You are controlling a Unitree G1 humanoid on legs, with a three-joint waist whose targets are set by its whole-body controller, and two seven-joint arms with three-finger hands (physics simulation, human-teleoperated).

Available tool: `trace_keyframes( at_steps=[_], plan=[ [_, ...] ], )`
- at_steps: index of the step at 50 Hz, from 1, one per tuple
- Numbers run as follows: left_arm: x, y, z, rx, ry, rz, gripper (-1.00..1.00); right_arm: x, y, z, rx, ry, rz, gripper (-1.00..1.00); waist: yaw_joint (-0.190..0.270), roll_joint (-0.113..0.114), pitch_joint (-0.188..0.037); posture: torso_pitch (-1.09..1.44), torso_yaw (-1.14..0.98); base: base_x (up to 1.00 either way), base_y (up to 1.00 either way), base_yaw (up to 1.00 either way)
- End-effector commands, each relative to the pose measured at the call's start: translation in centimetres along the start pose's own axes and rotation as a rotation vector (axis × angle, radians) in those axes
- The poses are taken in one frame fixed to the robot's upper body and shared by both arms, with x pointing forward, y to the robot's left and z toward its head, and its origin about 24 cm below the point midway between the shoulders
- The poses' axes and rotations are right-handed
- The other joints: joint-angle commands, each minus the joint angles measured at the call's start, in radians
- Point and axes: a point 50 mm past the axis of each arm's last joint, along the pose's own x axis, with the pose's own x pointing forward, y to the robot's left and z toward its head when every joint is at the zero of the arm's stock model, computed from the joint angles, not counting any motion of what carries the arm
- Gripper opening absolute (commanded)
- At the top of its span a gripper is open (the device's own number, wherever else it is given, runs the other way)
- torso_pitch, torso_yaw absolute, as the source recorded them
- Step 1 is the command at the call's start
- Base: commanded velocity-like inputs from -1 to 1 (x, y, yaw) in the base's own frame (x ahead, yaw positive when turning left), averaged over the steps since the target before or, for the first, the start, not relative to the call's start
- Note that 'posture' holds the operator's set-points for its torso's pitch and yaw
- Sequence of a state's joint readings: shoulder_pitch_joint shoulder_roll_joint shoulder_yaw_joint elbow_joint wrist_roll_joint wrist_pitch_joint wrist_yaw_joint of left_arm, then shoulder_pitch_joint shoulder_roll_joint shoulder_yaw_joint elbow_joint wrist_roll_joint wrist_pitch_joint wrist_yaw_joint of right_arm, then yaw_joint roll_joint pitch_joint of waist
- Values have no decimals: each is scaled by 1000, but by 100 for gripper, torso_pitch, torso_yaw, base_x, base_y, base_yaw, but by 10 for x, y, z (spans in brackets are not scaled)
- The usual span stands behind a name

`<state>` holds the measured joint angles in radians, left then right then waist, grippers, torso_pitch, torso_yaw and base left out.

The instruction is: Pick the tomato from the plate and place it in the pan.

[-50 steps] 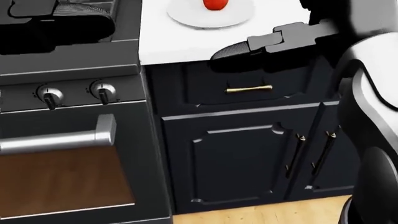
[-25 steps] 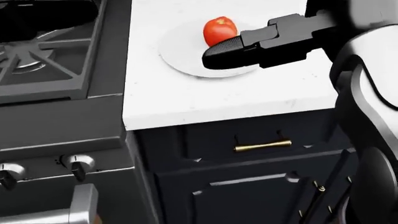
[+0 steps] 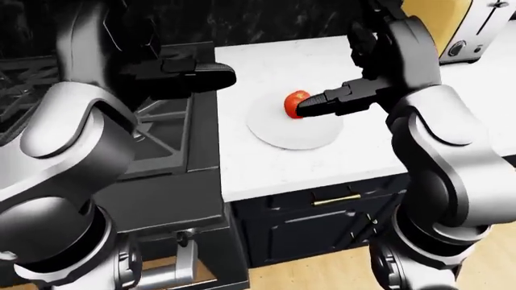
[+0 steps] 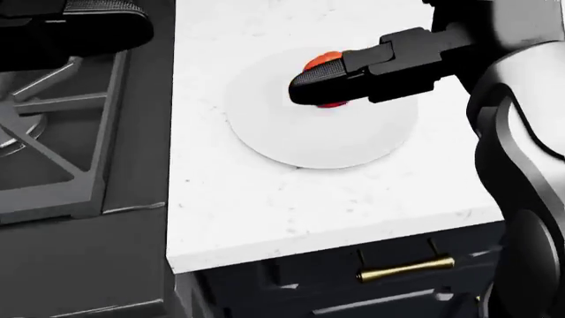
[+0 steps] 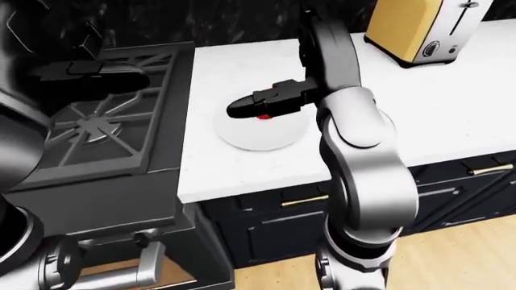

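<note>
The red tomato [image 4: 322,61] sits on a round white plate [image 4: 309,142] on the white counter [image 4: 265,212]. My right hand [image 4: 302,89] reaches in from the right of the head view, its black fingers stretched out straight. They are in front of the tomato and hide most of it. In the left-eye view the fingertips [image 3: 309,109] hover above the tomato, not touching it. The hand looks open, not closed round the fruit. My left hand [image 3: 211,77] hovers open and empty over the stove. I cannot make out a pan in any view.
The black stove with its iron grate [image 5: 104,121] lies left of the counter. A yellow toaster [image 5: 415,27] stands at the top right of the right-eye view. Dark cabinets with a brass drawer handle [image 4: 406,270] sit below the counter edge.
The head camera has lifted, so the plate slid from the top of the view to its middle. My right hand moved from the counter edge up over the tomato.
</note>
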<state>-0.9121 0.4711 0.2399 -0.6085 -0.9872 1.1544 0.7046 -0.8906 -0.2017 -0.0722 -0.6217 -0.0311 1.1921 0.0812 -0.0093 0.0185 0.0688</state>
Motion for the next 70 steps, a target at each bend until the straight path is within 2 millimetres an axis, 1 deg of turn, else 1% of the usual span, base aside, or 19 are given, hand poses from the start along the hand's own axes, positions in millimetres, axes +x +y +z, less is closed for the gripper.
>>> trace_keyframes(
  at_steps=[1,7,18,19,20,21,22,23,24,27,29,35,45,46,52,60,64,70],
  plan=[
    [-3,1,15,-19,-81,1,100,-2,-3,16,-8,-88,-22,100,1,2,-36,0,0,0,0,0],
    [-3,1,16,-18,-83,1,100,-2,-2,16,-8,-89,-22,100,-4,7,-35,0,0,0,0,0],
    [-3,1,14,-15,-82,2,100,-3,-3,19,-15,-103,-21,100,-9,5,-27,0,0,0,0,0],
    [-3,1,15,-16,-83,1,100,-3,-2,18,-20,-100,-19,100,-4,7,-52,0,0,20,2,0],
    [-3,1,15,-16,-83,0,100,-2,-1,17,-23,-93,-17,100,3,3,-28,0,0,29,5,0],
    [-3,1,15,-15,-83,0,100,-2,-1,15,-22,-87,-17,100,5,1,-12,0,0,29,7,0],
    [-3,1,15,-14,-83,1,100,-2,-2,14,-21,-83,-18,100,3,0,14,0,0,0,0,0],
    [-3,1,15,-15,-83,2,100,-1,-2,12,-21,-78,-18,100,0,6,-19,0,0,0,0,0],
    [-3,1,15,-15,-83,2,100,-1,-1,11,-21,-76,-15,100,-2,4,-26,0,0,0,0,0],
    [-3,1,15,-16,-83,2,100,0,0,6,-23,-61,-6,100,-5,2,-30,0,0,0,0,0],
    [-3,1,15,-15,-83,2,100,0,0,6,-23,-54,-4,100,-6,1,-27,0,0,0,0,0],
    [-3,0,15,-15,-84,2,100,2,1,-5,-26,-14,4,100,-7,1,-23,0,0,0,0,0],
    [-3,1,17,-16,-85,2,100,9,4,-17,-29,19,18,100,-5,5,-24,0,0,0,0,0],
    [-2,1,16,-16,-84,1,100,11,6,-21,-31,25,23,100,-5,5,-24,0,0,0,0,0],
    [-3,1,17,-16,-84,1,100,22,8,-27,-46,37,33,100,-4,7,-28,0,0,0,0,0],
    [-2,1,17,-16,-86,1,100,46,3,-18,-87,35,39,100,-3,8,-29,0,0,0,0,0],
    [-3,1,18,-17,-87,1,100,55,3,-17,-102,39,49,100,-3,8,-31,0,0,0,0,0],
    [-4,0,18,-18,-87,-1,100,69,4,-20,-133,69,81,100,-2,7,-34,0,0,0,0,0]
  ],
)
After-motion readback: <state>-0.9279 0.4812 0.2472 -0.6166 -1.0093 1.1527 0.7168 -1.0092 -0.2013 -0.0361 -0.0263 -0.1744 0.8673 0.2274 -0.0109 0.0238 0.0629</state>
